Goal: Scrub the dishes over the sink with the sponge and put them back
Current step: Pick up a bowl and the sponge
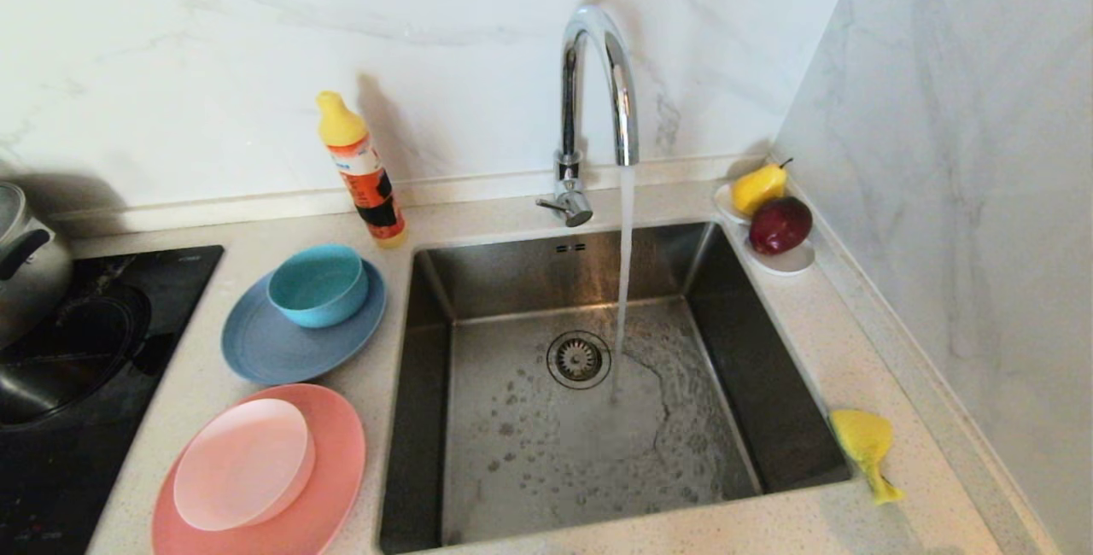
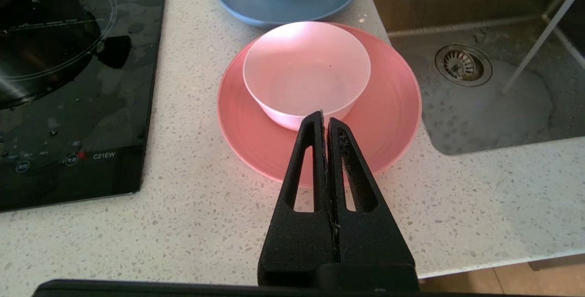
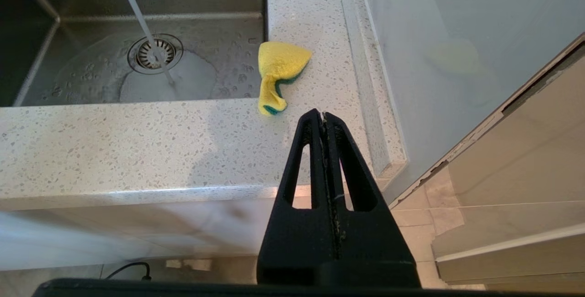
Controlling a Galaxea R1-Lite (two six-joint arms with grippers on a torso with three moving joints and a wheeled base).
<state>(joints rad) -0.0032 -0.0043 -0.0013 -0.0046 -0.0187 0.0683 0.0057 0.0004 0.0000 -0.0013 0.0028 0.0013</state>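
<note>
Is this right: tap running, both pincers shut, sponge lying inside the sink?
One error: the sponge is not in the sink; the head view shows it on the counter at the basin's right rim. The tap is running, and the left pincer and right pincer are shut.

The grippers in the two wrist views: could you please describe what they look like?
Both look alike. The left gripper and right gripper are matte black, each with two long tapering fingers with slot-shaped cutouts, rising from a broad black base. No cables or markings show.
</note>
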